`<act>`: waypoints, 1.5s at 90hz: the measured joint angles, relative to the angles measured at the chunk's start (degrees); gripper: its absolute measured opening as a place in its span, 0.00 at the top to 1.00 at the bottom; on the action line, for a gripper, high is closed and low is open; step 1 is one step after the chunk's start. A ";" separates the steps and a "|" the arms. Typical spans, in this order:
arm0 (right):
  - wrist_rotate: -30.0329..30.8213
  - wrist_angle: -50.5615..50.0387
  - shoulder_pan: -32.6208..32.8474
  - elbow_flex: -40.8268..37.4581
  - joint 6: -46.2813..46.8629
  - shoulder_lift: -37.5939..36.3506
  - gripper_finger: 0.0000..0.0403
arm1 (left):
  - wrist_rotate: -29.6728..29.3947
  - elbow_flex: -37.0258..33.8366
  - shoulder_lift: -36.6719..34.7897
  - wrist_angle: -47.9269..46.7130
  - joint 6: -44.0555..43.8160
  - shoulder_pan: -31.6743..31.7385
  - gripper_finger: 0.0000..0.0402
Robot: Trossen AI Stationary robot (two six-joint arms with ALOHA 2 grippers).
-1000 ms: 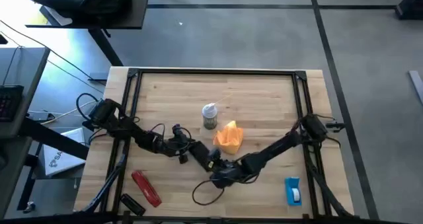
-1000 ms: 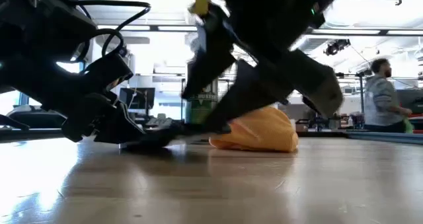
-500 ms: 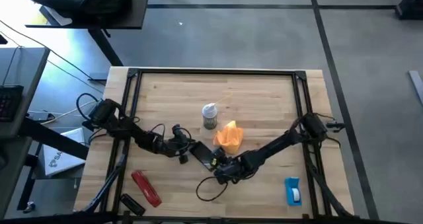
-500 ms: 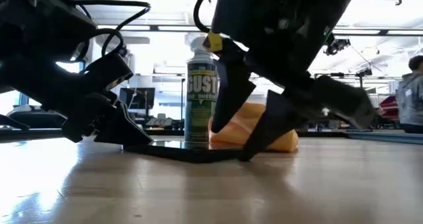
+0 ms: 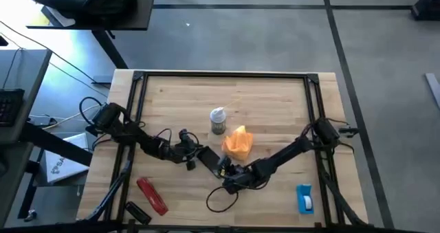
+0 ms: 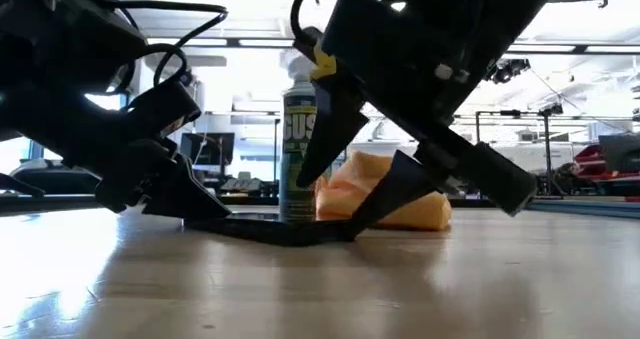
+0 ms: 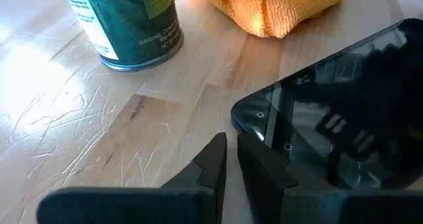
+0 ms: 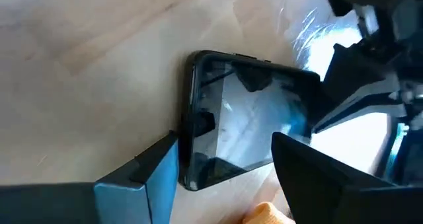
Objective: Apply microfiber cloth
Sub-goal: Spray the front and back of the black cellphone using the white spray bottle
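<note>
The orange microfiber cloth (image 5: 238, 142) lies bunched on the wooden table, right of the middle and just past the black phone (image 5: 208, 161); no gripper touches it. The phone lies flat, screen up. My left gripper (image 7: 231, 141) is shut at the phone's corner. My right gripper (image 8: 225, 141) is open, slanting down over the phone's other end, with one finger on each side of it. The cloth (image 6: 400, 194) shows behind the right gripper in the low view. My left gripper sets its shut fingertips (image 7: 254, 154) against the phone's corner (image 7: 248, 118), coming in low from the table's left; the phone stays flat on the table. My right gripper's lower fingertip (image 6: 352, 227) stands close to the phone's end; whether it touches cannot be told.
A green spray can (image 5: 218, 121) stands upright just beyond the phone, left of the cloth. A red oblong tool (image 5: 152, 195) and a small black object (image 5: 136, 212) lie near the front left. A blue-and-white item (image 5: 304, 198) lies at the front right. A black cable (image 5: 220, 200) loops near the front edge.
My right gripper has gone a little toward the far edge and the phone, and has tipped; in the low view it no longer covers the spray can. The phone, the cloth and my left gripper have kept still.
</note>
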 joint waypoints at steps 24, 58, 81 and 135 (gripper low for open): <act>11.52 6.27 0.97 0.17 -2.78 -0.35 0.49 | 0.07 0.00 0.00 -0.04 0.24 0.00 0.92; 9.82 7.70 0.93 0.20 0.89 -0.37 0.70 | 0.01 0.00 0.00 -0.07 0.20 0.00 0.92; 10.29 1.53 1.33 4.08 4.51 -0.59 0.98 | 2.56 -0.19 -5.67 -5.26 2.12 -1.60 0.92; -15.32 -55.75 -8.72 57.93 28.42 -0.81 1.00 | -0.92 -0.17 -45.06 -36.19 5.30 -9.77 0.92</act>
